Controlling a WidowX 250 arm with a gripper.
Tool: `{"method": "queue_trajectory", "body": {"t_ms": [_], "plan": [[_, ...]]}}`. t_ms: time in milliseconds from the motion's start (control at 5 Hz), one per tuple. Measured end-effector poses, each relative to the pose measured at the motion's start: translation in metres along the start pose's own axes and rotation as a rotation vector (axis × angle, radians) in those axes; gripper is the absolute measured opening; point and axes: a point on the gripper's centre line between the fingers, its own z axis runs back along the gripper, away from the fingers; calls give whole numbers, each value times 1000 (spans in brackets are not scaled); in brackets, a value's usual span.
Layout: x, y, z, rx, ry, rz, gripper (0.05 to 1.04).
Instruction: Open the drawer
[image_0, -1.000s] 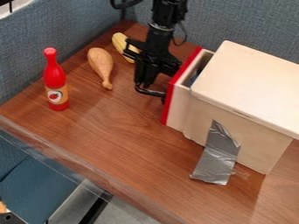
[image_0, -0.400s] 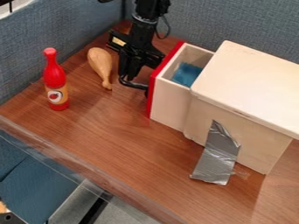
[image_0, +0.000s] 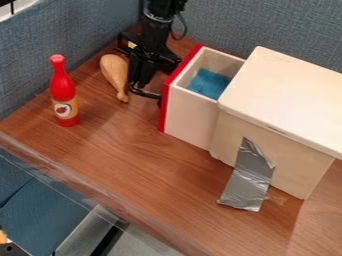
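Compared with the earlier frames, the drawer (image_0: 190, 116) has been drawn farther out of the pale box (image_0: 287, 92), toward the left and slightly upward in the view. More of its inside is exposed, and the blue item (image_0: 209, 83) lying in it has been carried along. The hand (image_0: 139, 82) has been shifted the same way, and the yellow corn (image_0: 131, 45), much of which was seen at first, is now mostly hidden behind it. The red bottle (image_0: 63, 92) and the brown drumstick (image_0: 115, 71) have been left unmoved.

The hand is lowered at the curved black handle (image_0: 148, 94), just outside the drawer's red front (image_0: 162, 112). How far it is opened cannot be told, nor whether the handle is gripped or only touched.

The drawer's front is turned to the left, facing the drumstick and the bottle. Its side walls are directed leftward and a little upward from the box, while the top edge of the front is slanted from lower left to upper right. The drawer is kept level, partly inside the box on the table (image_0: 160, 185).
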Motion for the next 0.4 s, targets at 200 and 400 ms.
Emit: {"method": "queue_trajectory", "body": {"t_ms": [200,400], "plan": [[2,10,2,4,-1,17,136],[2,13,4,6,2,21,136]]}}
